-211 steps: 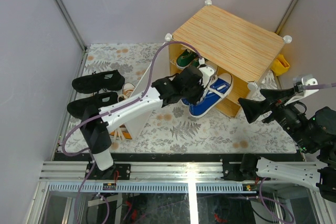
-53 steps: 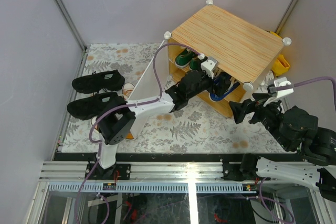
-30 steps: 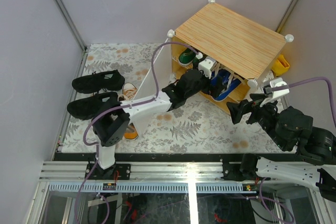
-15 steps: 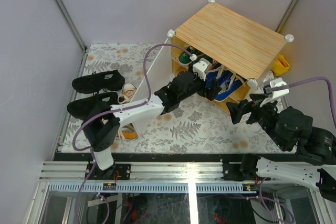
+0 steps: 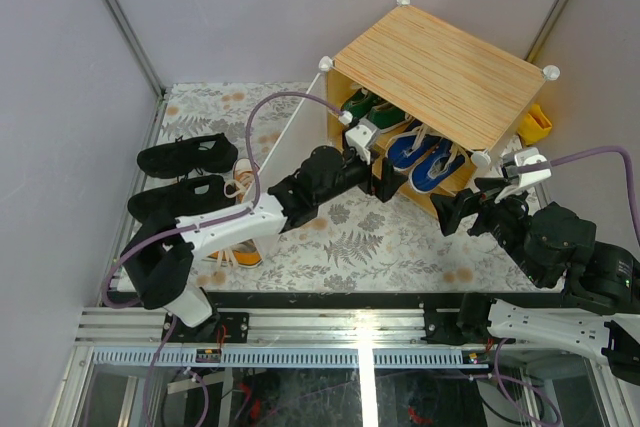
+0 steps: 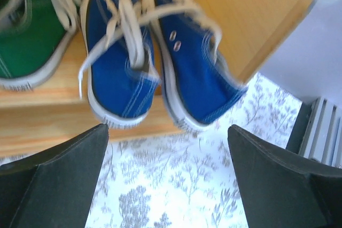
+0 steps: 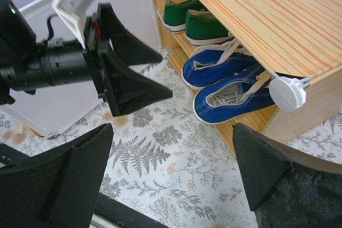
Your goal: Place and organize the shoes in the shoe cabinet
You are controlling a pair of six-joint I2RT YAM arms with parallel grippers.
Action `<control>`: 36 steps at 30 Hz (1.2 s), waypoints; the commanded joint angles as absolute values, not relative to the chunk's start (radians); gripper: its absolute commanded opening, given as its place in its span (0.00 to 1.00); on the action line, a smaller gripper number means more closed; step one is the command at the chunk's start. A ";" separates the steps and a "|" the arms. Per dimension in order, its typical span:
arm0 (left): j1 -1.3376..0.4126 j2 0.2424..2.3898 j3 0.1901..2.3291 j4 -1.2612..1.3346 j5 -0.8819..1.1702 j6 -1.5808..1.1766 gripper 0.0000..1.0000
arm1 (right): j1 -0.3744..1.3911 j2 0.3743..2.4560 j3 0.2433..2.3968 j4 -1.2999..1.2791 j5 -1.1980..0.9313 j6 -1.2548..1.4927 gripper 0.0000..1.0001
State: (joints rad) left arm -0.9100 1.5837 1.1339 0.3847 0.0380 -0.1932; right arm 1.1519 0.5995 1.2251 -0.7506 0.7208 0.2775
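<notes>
**Blue pair shelved; the black shoes lie off to my left**

My left hand (image 6: 166, 132) hangs released in front of the shoe cabinet (image 5: 440, 62), fingers spread wide with nothing between them. Just beyond its fingertips the blue shoes (image 6: 155, 68) sit side by side on the shelf, beside the green shoes (image 5: 362, 107), which take the left end of the same shelf. My right hand (image 7: 172, 127) is also slack and empty, hovering off the cabinet's right front corner over the flowered bench (image 5: 400, 237).

Two pairs look nearly done to me, so I judge the task about half finished. What else remains is out on the bench. The black shoes (image 5: 185, 175) lie near its left edge, one behind the other, apart from the cabinet and on the far side of the white door panel (image 5: 300, 132). Their long axes run across the bench, roughly parallel to its near edge. An orange shoe (image 5: 240, 252) shows beside my left forearm. Most of that pair is hidden under the arm, so I cannot say for sure how it lies.

Both pairs sit leftward and back toward my base from the left hand, and well apart from the right one. The left arm is plainly nearer. I expect it must close and push the blue shoes further onto the shelf, then turn its wrist so the fingers straddle a shoe across its width, and carry it round the panel's edge.
</notes>
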 commanded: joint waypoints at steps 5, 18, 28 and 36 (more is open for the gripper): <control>-0.941 1.584 1.036 0.500 0.053 -0.219 0.86 | 1.154 0.617 1.226 -0.703 0.725 0.280 0.99; -1.061 1.738 1.178 0.574 -0.018 -0.042 0.72 | 1.154 0.598 1.237 -0.708 0.731 0.276 0.99; -1.074 1.905 1.310 0.628 -0.150 0.025 0.63 | 1.154 0.584 1.254 -0.727 0.743 0.264 0.99; -1.078 1.934 1.343 0.602 -0.171 0.062 0.15 | 1.155 0.564 1.246 -0.735 0.754 0.272 0.99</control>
